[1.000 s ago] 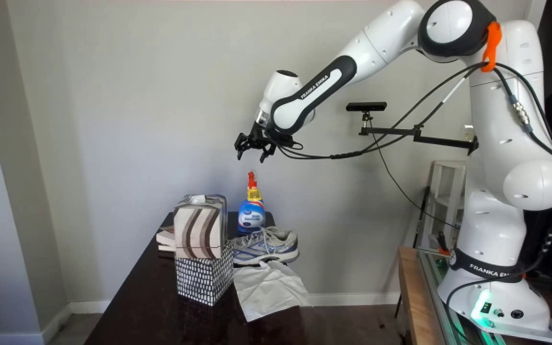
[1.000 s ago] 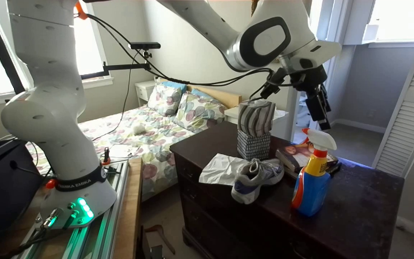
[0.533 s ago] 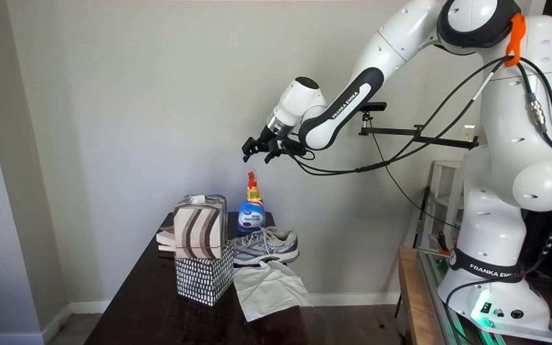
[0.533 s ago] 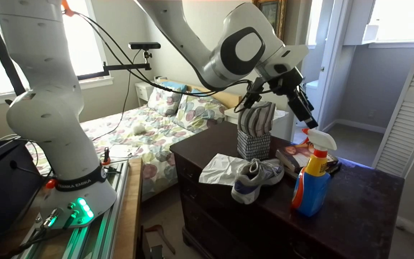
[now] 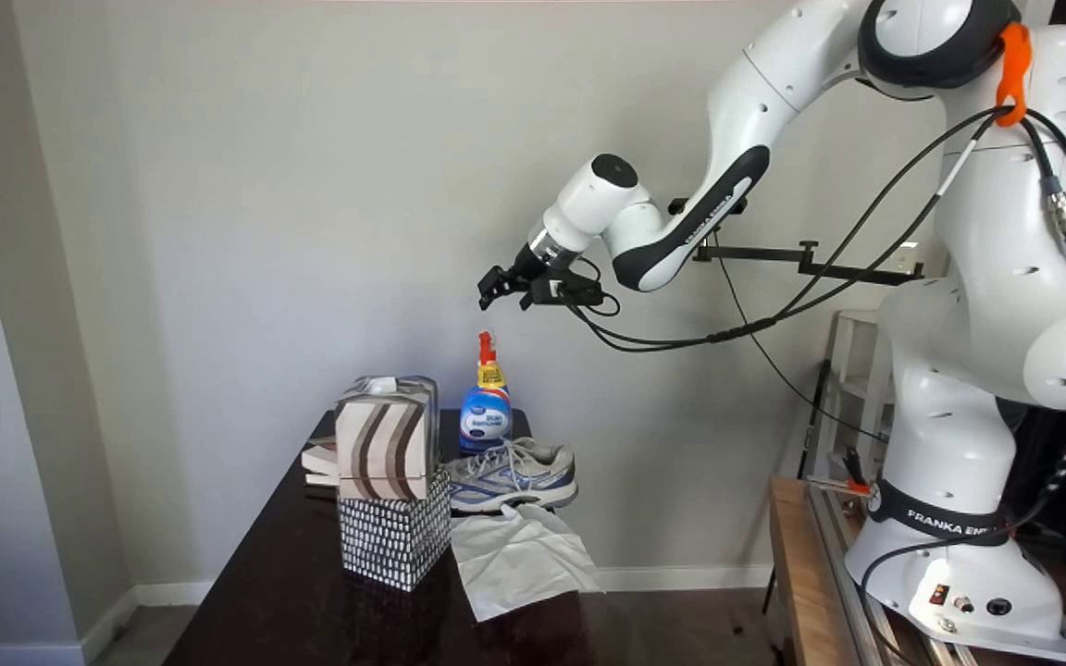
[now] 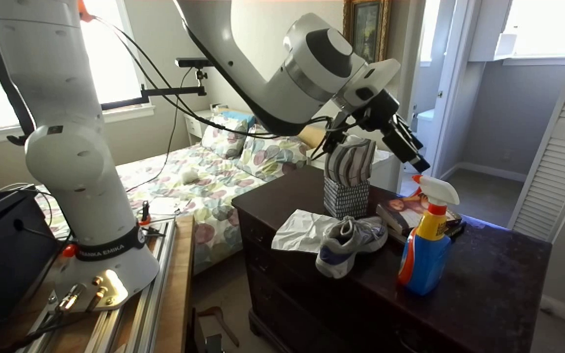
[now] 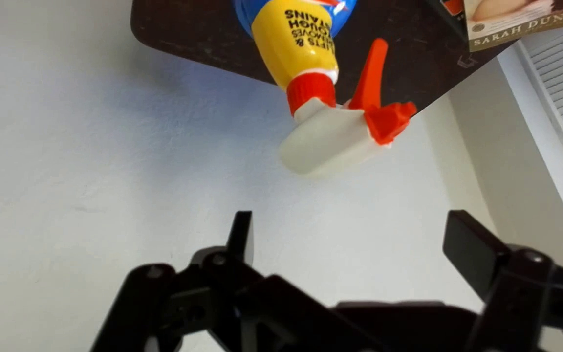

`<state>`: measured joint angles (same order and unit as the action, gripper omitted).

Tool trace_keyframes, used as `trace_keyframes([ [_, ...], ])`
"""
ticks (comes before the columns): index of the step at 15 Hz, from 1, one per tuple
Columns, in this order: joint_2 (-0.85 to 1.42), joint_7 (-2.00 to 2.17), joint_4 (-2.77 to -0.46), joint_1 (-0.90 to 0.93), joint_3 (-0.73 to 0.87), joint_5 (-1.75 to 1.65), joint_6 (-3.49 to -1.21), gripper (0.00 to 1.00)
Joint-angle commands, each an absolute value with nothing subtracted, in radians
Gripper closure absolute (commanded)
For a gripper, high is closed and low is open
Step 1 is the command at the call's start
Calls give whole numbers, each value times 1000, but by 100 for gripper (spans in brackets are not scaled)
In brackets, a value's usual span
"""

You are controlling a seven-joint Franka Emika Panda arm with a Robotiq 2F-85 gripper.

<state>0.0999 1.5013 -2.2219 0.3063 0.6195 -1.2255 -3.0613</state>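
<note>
My gripper (image 7: 350,230) stands open, and nothing is between its black fingers (image 7: 472,249). Nearest to it is a spray bottle with a blue body, yellow neck and white-and-red trigger head; the bottle (image 7: 293,44) lies ahead of the fingertips in the wrist view, not touched. In an exterior view the gripper (image 5: 504,301) hangs just above the bottle (image 5: 485,416), tilted. Another exterior view has the gripper (image 6: 412,154) above and behind the white head of the bottle (image 6: 427,255), which is upright on the dark dresser (image 6: 498,274).
A grey-and-blue shoe (image 6: 353,240) sits beside the bottle, next to a crumpled white sheet (image 6: 304,230). A striped pack (image 5: 385,444) rests on a patterned box (image 5: 394,536). Books (image 6: 405,211) lie behind the bottle. Cables (image 5: 663,342) loop below the forearm. A wall (image 5: 265,277) stands behind.
The arm has drawn back toward its base, and the wrist has tilted with the gripper shifting slightly that way. The base's green lights have changed colour. Objects on the dresser have not moved.
</note>
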Motion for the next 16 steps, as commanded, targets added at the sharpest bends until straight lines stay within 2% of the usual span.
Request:
trace_keyframes([
  [1, 40, 1675, -2274, 351, 626, -1438, -3038, 0],
  [16, 42, 2334, -2293, 335, 604, -2292, -3043, 0],
])
